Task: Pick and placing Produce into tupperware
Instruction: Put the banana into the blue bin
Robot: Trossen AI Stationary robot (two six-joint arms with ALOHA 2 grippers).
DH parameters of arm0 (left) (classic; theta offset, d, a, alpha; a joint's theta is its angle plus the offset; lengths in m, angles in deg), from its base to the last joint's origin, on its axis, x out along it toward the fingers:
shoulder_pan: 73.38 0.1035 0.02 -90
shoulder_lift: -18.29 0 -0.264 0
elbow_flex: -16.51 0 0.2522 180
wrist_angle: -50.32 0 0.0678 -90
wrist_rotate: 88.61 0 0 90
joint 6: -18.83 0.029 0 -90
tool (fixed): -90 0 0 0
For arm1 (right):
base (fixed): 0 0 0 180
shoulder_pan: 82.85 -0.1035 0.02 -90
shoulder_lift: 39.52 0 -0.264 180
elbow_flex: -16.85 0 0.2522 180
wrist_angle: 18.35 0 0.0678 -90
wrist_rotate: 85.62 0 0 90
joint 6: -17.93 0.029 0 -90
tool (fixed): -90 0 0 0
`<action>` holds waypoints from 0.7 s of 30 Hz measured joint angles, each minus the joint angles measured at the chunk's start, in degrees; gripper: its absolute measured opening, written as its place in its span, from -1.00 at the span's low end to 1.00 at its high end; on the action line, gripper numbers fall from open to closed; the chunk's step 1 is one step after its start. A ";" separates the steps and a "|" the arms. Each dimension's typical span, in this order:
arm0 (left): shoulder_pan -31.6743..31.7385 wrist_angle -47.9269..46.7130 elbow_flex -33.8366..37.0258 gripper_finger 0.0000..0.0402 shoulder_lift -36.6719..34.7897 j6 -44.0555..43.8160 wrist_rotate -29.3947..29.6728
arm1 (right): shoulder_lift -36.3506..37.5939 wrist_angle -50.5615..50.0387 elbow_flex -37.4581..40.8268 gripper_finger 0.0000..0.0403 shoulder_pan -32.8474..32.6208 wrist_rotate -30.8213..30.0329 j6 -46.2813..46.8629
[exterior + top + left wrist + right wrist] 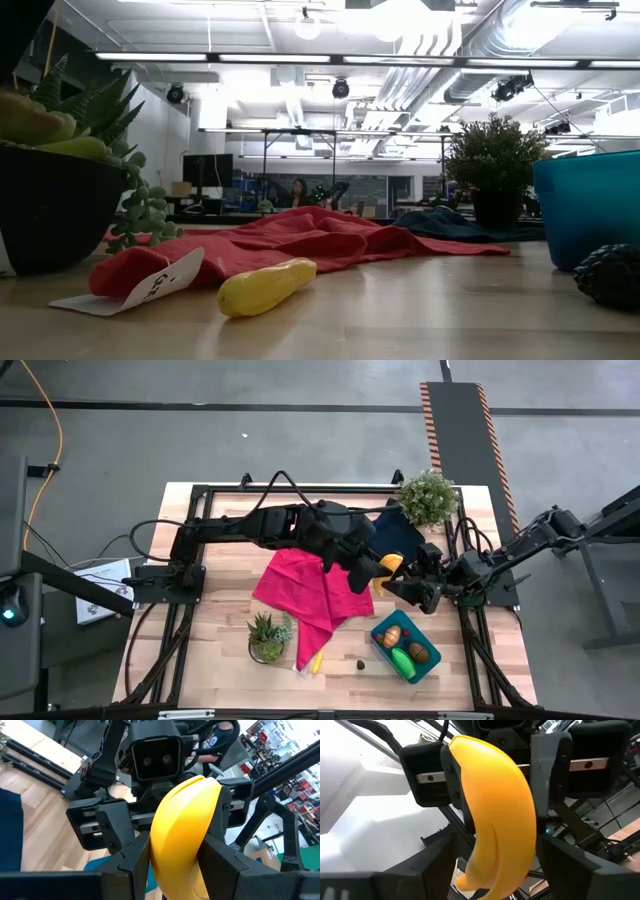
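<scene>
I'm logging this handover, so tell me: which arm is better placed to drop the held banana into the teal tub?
Probably the right. Both grippers, left gripper and right gripper, meet at the banana above the table, but the right one sits nearer the tupperware, which lies on its side of the table.

One camera looks straight down on the table [200, 660]; another sits at tabletop height; both wrist cameras face the banana [182, 830] closely.
</scene>
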 joint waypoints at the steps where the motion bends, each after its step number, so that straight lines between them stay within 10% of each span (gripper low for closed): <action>1: 0.00 -0.19 0.00 -0.30 0.00 0.00 0.00 | -0.02 0.01 0.00 0.23 0.00 0.00 0.00; 21: -0.04 -0.17 0.00 -0.30 0.00 0.39 -0.02 | 0.00 -0.28 -0.02 -0.26 0.00 -0.01 0.24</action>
